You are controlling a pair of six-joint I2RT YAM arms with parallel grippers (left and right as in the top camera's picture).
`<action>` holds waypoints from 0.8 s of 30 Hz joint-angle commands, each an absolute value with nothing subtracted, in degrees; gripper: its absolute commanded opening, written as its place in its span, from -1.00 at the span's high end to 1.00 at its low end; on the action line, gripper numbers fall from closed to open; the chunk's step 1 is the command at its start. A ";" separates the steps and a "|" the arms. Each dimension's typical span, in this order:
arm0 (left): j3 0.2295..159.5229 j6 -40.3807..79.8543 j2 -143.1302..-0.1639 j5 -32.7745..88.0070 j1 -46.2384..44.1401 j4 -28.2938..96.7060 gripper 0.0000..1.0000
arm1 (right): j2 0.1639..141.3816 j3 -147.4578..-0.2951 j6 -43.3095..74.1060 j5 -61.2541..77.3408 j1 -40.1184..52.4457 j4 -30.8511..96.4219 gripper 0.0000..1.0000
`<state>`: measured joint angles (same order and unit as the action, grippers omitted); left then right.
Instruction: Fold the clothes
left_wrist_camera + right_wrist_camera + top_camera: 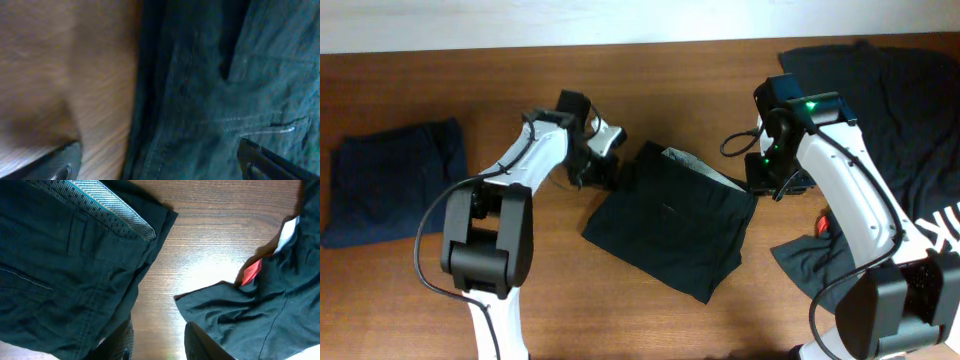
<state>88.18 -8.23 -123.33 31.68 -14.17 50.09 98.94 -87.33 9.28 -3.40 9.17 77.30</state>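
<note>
A folded black garment (672, 225) of the clothes lies mid-table, its pale lining (705, 172) showing at the back edge. My left gripper (597, 170) hovers at its left corner, jaws wide open. In the left wrist view that gripper (160, 165) straddles the garment's seamed edge (200, 110) without gripping it. My right gripper (770, 185) is at the garment's right corner. In the right wrist view the right gripper (160, 347) stands open over bare wood, with the lined garment (65, 270) to the left and another black garment (250, 315) to the right.
A folded navy garment (390, 180) lies at the far left. A heap of black clothes (890, 100) fills the back right, one piece with white lettering (945, 225). A red tag (823, 222) shows beside the right arm. Bare table (650, 80) runs along the back.
</note>
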 commanded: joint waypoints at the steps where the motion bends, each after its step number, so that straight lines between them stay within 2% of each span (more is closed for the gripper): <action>1: 81.30 -10.44 -122.89 40.95 -14.76 47.00 -0.97 | 98.17 -88.14 9.96 -3.46 8.86 77.73 0.25; 3: 77.38 -10.44 -122.89 45.65 -15.00 45.32 -0.84 | 98.17 -88.14 9.96 -3.46 8.88 77.84 0.25; 4: 75.70 -10.41 -122.89 47.79 -15.03 44.10 -0.52 | 98.17 -88.14 9.96 -3.46 8.88 77.84 0.25; 6: 74.96 -10.41 -122.89 48.27 -15.35 42.98 -0.13 | 98.17 -88.14 9.96 -3.46 8.88 77.89 0.25; 9: 74.96 -10.37 -122.89 48.29 -15.55 40.66 0.27 | 98.17 -88.14 9.96 -3.46 8.88 78.30 0.25; 10: 75.00 -10.37 -122.87 48.29 -15.49 40.01 0.47 | 98.17 -88.14 9.96 -3.46 8.86 78.32 0.25; 12: 75.18 -10.15 -122.87 48.25 -14.76 39.38 0.99 | 98.17 -88.14 9.96 -3.49 8.86 78.30 0.25; 16: 78.70 -9.72 -122.37 40.91 -10.48 42.19 0.99 | 98.17 -88.14 9.96 -3.51 8.86 78.30 0.25; 20: 89.41 -6.22 -119.02 20.16 -2.87 54.37 0.99 | 98.17 -88.14 9.96 -3.51 8.86 78.30 0.25; 21: 93.95 -3.33 -117.23 10.76 -0.14 59.31 0.99 | 98.17 -88.14 9.96 -3.51 8.86 78.30 0.25; 24: 102.35 -2.15 -113.38 -0.89 3.92 67.09 0.99 | 98.17 -88.14 9.96 -3.49 8.86 78.28 0.25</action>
